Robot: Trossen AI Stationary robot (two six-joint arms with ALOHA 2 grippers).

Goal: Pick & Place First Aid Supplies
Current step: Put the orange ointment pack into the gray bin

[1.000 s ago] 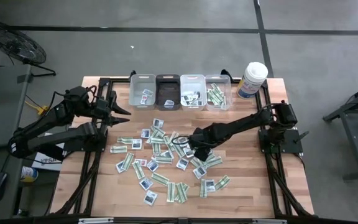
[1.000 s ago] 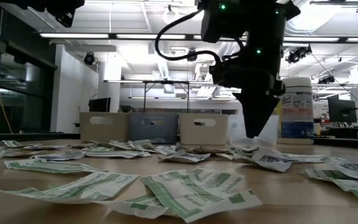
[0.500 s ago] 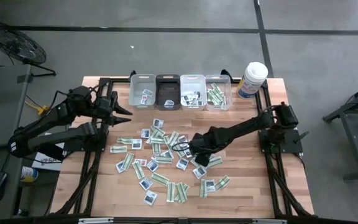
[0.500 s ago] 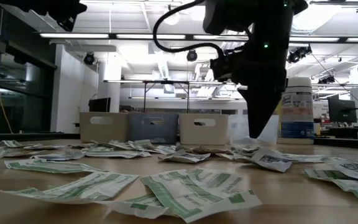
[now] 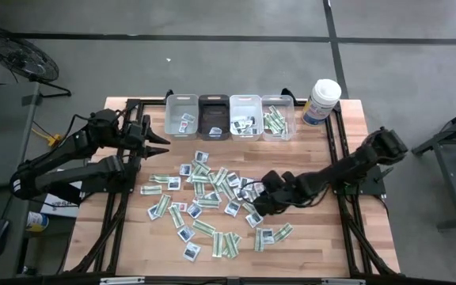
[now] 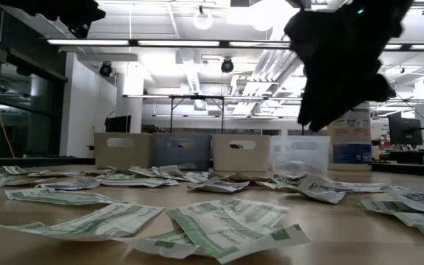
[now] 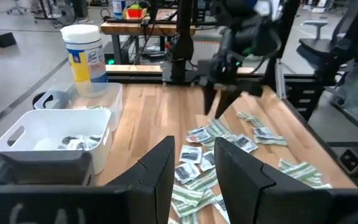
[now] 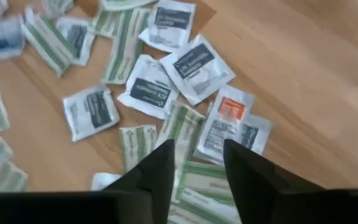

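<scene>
High: right claw (image 5: 261, 199) over the packets (image 5: 212, 198) spread on the surface (image 5: 315, 245); left claw (image 5: 161, 144) off beside them. Right wrist: fingers (image 8: 160, 171) parted, empty, packets directly beneath. Left wrist: fingers (image 7: 160, 168) slightly parted, empty.

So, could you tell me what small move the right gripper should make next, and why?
Probably straight down: the right gripper hangs open over the packets with nothing between its fingers, and a green-striped packet lies just ahead of them.
</scene>
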